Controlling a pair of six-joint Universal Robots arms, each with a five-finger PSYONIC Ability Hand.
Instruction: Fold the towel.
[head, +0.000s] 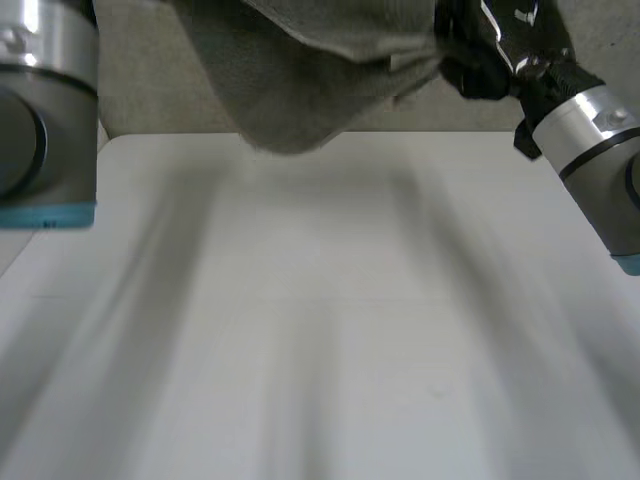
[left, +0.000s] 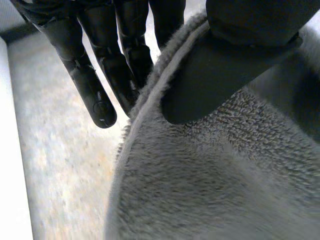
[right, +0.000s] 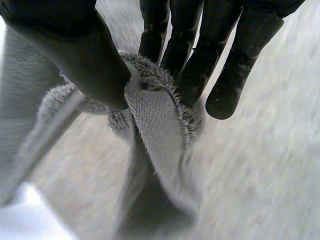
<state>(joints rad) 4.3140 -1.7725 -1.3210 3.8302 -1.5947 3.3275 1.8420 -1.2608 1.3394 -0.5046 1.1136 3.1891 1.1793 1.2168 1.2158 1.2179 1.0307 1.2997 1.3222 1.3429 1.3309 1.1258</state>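
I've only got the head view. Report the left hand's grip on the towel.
Observer: The left hand pinches the towel at its hemmed edge, thumb on the face, fingers behind it.
Operator: Now give me the right hand's grip.
Observer: The right hand pinches a bunched, hemmed fold between its thumb and fingertips, and the towel hangs down gathered from that pinch.
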